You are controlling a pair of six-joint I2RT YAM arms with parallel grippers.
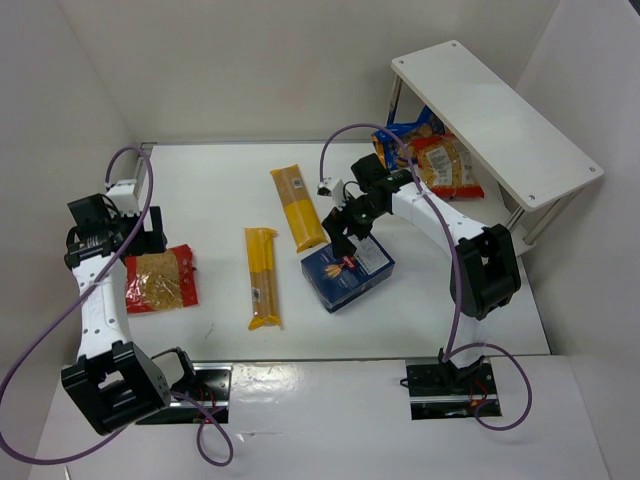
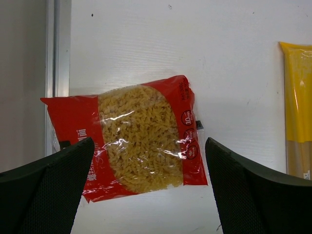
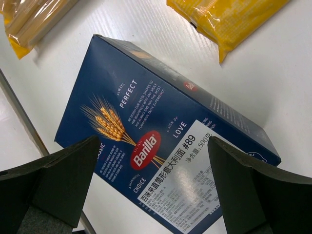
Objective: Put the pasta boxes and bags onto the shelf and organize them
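Note:
The dark blue pasta box [image 1: 348, 272] lies flat mid-table; in the right wrist view [image 3: 156, 146] its label faces up. My right gripper [image 1: 348, 238] [image 3: 151, 190] hovers open just above it, one finger on each side. A red-edged bag [image 1: 160, 280] [image 2: 141, 139] lies at the left, and my left gripper [image 1: 135, 240] [image 2: 148, 195] is open above its far edge. Two long spaghetti packs [image 1: 297, 207] [image 1: 263, 277] lie between the arms. The white shelf [image 1: 495, 120] stands at the back right. A blue-edged bag [image 1: 405, 130] and a red-edged bag [image 1: 447, 165] lie under its top board.
White walls enclose the table on the left, back and right. A metal strip [image 2: 58, 48] runs along the left wall beside the red bag. One spaghetti pack [image 2: 298, 107] shows at the right edge of the left wrist view. Both packs show near the box [image 3: 229, 19] [image 3: 34, 19].

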